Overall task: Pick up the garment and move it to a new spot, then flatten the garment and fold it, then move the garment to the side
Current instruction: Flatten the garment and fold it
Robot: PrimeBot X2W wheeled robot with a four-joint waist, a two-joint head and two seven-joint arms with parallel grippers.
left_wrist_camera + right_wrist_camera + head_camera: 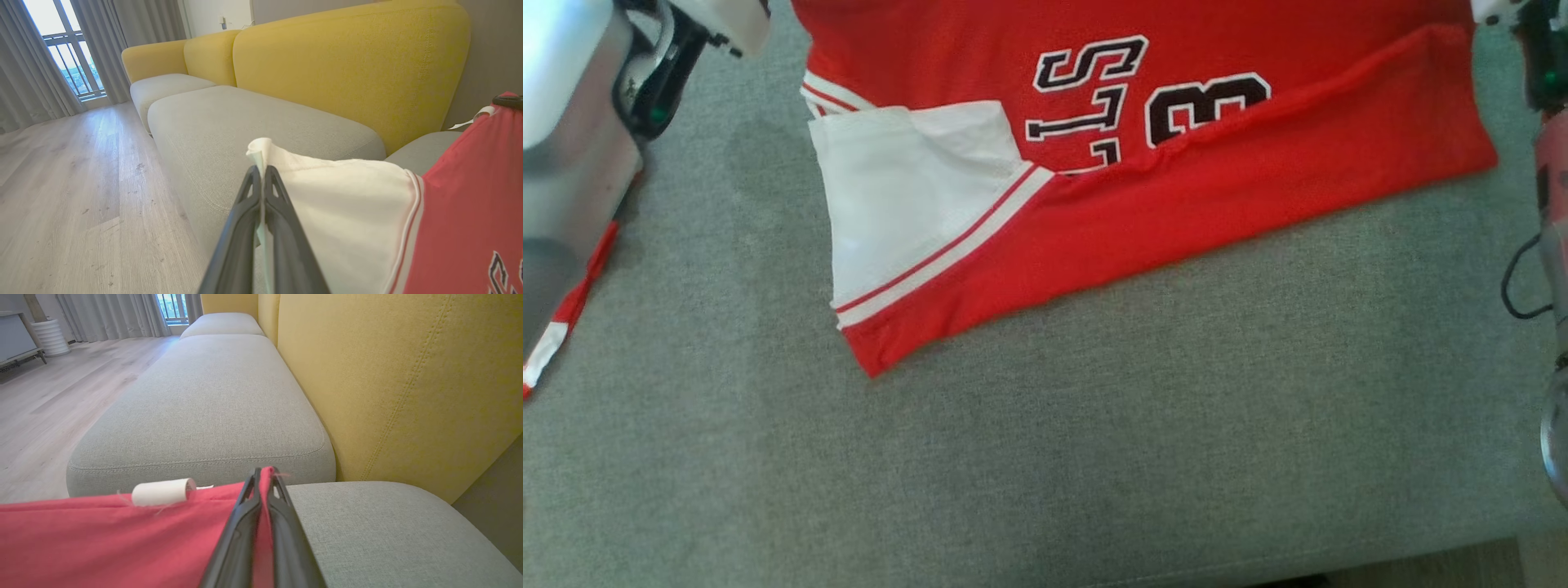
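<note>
Garment count: you have two garments (1192,196), a red jersey and another red one at the left edge. The jersey lies on the grey seat cushion (1094,457) at the top of the head view.
Garment make-up: you can see thin, soft red cloth and a white sleeve panel (907,204) edged with red-and-white striped trim. Black characters outlined in white run across the red. The near edge is turned over in a long slanting fold.
Gripper count: you are working with two, each with two slim dark fingers.
Left gripper (261,171): your fingers are pressed together on the curled rim of the white sleeve. The cloth is pinched between them and raised off the cushion.
Right gripper (263,471): it is clamped on an edge of the red cloth, which runs up between the fingers to their tips.
Small white roll (163,492): one smooth tube-shaped piece sits on the red cloth just left of your right fingers. You cannot tell what it is.
Seat cushions: you can count three, in coarse grey weave with rounded corners and stitched seams.
Back cushions (351,69): three show, in mustard-yellow fabric, plump and rounded.
Floor (61,183): pale wood-look planks, lightly scuffed.
Room: grey curtains (24,81) hang beside one bright window (69,61). One white ribbed pot (51,337) stands far off.
</note>
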